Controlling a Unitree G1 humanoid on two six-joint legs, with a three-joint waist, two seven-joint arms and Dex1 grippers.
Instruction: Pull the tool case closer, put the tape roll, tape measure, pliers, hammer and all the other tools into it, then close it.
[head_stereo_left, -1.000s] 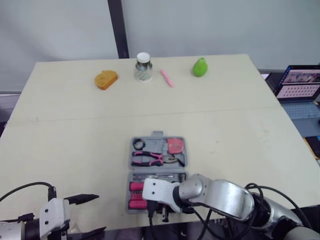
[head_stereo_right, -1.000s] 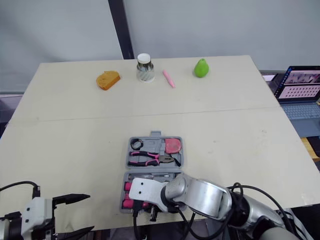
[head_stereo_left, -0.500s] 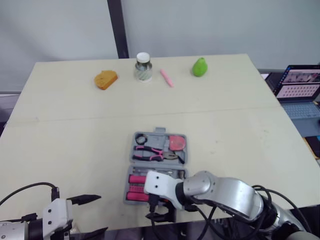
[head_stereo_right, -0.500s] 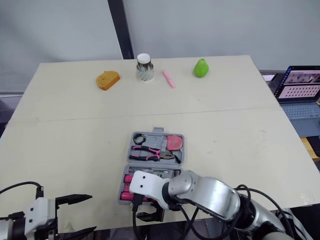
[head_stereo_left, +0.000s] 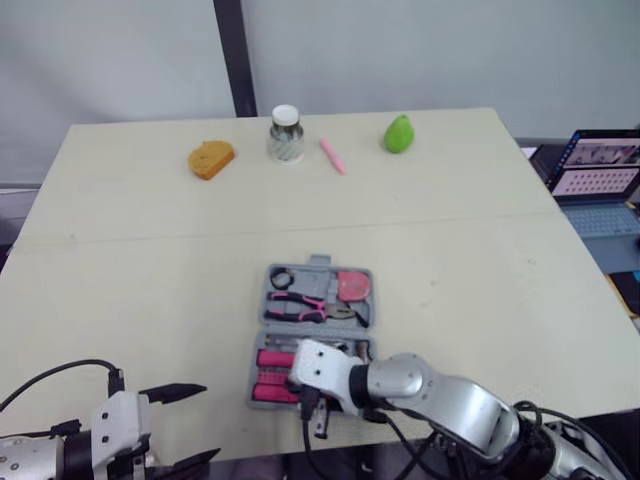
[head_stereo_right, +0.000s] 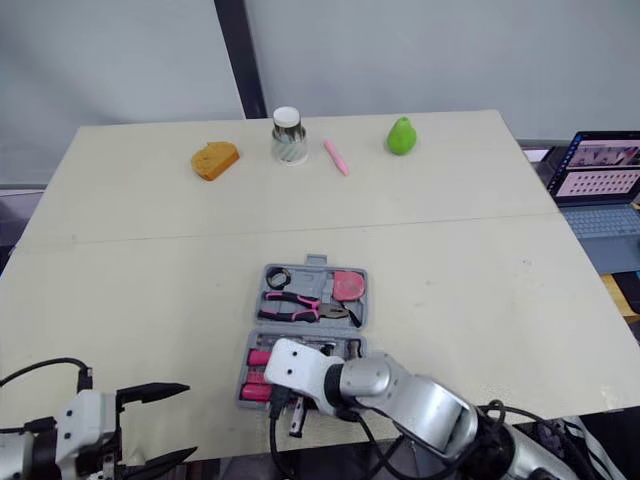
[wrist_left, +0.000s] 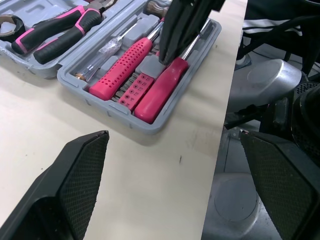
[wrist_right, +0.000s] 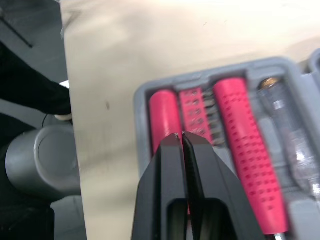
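At lower centre, the open tool case (head_stereo_left: 318, 335) sits slightly farther from the table's (head_stereo_left: 150, 260) front edge, still near it. The right gripper (head_stereo_left: 319, 428) now has its fingers clenched together over the case's pink handles (head_stereo_left: 268, 392). The left gripper (head_stereo_left: 208, 422) keeps its fingers released.

Left gripper (head_stereo_left: 208, 422) low, jaws spread wide; right gripper (wrist_right: 181, 136) jaws pressed together

Work area before me: pale table set against a grey wall

My table (head_stereo_left: 480, 270) has a pale beige top, with a seam (head_stereo_left: 200, 234) running side to side across its middle and faint marks on the surface. Behind its far edge stands a plain grey wall (head_stereo_left: 400, 50), split by a dark upright post (head_stereo_left: 232, 55) left of centre. To my right, past the table edge, an open laptop (head_stereo_left: 603, 170) sits with its screen lit. Light falls evenly over the top
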